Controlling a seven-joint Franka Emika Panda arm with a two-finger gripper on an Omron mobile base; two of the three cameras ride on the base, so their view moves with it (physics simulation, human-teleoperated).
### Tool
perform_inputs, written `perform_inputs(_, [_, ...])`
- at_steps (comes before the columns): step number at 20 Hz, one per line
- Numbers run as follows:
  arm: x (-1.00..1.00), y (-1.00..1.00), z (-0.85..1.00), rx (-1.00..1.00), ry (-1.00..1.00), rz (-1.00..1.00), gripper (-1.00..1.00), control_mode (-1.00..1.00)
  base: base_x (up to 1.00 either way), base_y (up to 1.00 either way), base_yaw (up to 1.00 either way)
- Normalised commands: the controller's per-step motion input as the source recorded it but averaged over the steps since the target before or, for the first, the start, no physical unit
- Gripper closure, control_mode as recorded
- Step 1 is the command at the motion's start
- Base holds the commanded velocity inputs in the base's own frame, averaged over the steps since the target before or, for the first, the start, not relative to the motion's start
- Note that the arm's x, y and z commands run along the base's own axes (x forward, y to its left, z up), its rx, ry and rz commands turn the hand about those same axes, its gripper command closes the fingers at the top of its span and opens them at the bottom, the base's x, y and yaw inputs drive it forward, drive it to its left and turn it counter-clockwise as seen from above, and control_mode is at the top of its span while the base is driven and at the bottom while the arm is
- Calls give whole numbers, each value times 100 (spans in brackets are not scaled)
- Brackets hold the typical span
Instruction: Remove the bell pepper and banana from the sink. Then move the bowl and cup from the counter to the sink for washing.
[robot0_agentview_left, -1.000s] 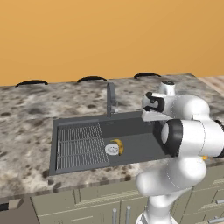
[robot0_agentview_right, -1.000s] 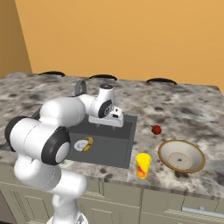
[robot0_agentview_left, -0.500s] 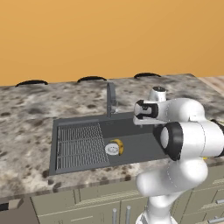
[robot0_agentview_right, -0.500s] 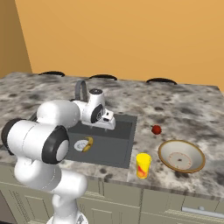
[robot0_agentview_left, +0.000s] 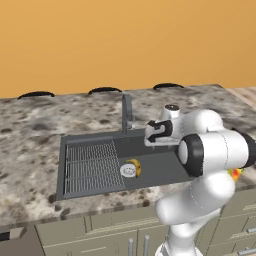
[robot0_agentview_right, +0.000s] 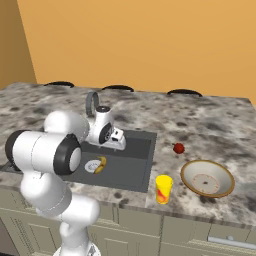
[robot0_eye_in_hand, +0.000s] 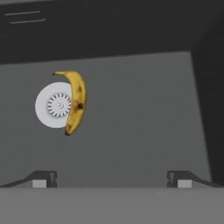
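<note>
Sink (robot0_agentview_left: 150, 170) in speckled granite counter (robot0_agentview_left: 30, 135)

A glossy white robot arm (robot0_agentview_left: 210, 150) is built of thick rounded segments, joined by wide dark grey rings (robot0_agentview_right: 64, 154). A small round dark cap is set on top of the white wrist housing (robot0_agentview_left: 171, 107). Two small dark finger tips (robot0_eye_in_hand: 43, 177) with pale inner pads are seen on the gripper (robot0_eye_in_hand: 111, 178).

The dark grey rectangular sink basin (robot0_eye_in_hand: 131, 131) has bare floor across the centre and right of the hand view. At the left, a curved yellow banana (robot0_eye_in_hand: 75, 101) lies over the round white drain disc (robot0_eye_in_hand: 54, 105). The grey faucet (robot0_agentview_left: 127, 113) rises at the basin's back rim.
</note>
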Motion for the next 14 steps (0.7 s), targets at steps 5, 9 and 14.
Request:
perform_inputs(5, [12, 19, -24, 0, 0, 0, -100, -100, 0, 0, 0])
perform_inputs(9, [11, 18, -32, 0, 0, 0, -100, -100, 0, 0, 0])
perform_inputs(14, [13, 20, -32, 0, -3, 0, -100, -100, 0, 0, 0])
